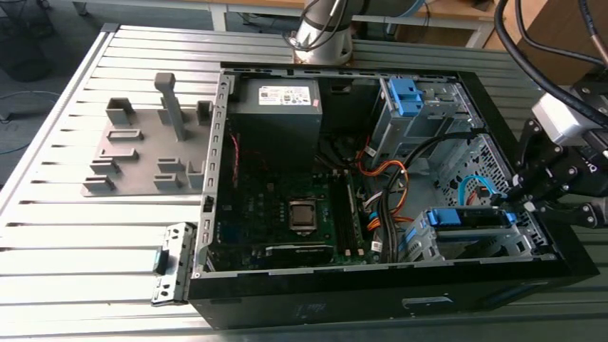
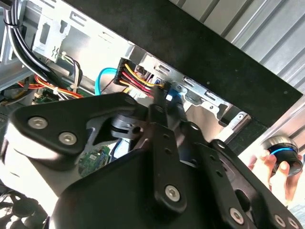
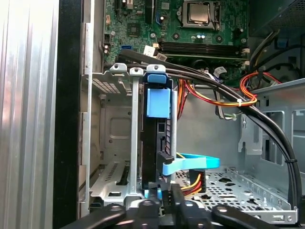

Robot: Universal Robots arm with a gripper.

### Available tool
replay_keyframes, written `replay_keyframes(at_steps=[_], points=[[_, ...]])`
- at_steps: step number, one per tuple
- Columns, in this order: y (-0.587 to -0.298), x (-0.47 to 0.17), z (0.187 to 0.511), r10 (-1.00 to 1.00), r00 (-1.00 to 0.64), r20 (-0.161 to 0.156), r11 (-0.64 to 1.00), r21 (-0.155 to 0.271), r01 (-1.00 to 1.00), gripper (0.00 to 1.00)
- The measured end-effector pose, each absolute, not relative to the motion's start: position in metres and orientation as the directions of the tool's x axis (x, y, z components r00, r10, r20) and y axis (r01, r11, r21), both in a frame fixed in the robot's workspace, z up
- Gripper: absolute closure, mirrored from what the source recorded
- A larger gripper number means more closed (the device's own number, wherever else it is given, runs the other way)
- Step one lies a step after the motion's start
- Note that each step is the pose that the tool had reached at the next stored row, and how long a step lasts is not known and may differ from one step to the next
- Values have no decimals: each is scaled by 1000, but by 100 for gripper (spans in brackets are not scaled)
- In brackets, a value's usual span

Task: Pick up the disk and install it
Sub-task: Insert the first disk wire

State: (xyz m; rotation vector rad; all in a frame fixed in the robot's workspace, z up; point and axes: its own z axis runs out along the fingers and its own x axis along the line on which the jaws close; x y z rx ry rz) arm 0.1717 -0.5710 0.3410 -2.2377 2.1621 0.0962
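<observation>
The disk (image 1: 463, 218) stands on edge inside the drive cage (image 1: 494, 246) at the near right corner of the open computer case. In the first wrist view the disk (image 3: 160, 131) shows a dark body with a blue rail tab on its far end. My gripper (image 1: 511, 204) sits at the disk's outer end, by the case's right wall. Its fingertips (image 3: 148, 206) are closing beside the disk's near blue edge. In the second wrist view the gripper (image 2: 164, 98) points into the cage beside a bundle of power wires.
A blue data cable (image 3: 190, 164) and orange-yellow wires (image 3: 217, 98) run close beside the disk. A second cage with a blue bracket (image 1: 404, 96) and a grey box with a white sticker (image 1: 285, 96) sit farther back. A grey fixture (image 1: 142, 149) lies left of the case. A hand holding a round device (image 2: 282, 153) is outside it.
</observation>
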Motion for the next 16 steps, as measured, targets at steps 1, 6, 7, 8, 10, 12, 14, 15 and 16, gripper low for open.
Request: replay_keyframes(at_steps=[1,6,7,8,10,12,14,15,16], points=[[-571,172,341,-997,34,-64,-35,22,-999,78],[-571,172,341,-997,34,-65,-35,22,-999,84],[-571,172,341,-997,34,-65,-35,22,-999,84],[-571,172,341,-997,34,-65,-35,22,-999,84],[-571,172,341,-997,34,-65,-35,22,-999,84],[-570,172,341,-997,34,-65,-35,22,-999,84],[-568,172,342,-997,33,-65,-35,22,-999,84],[-567,172,343,-997,34,-65,-35,22,-999,84],[-566,172,344,-997,34,-65,-35,22,-999,84]])
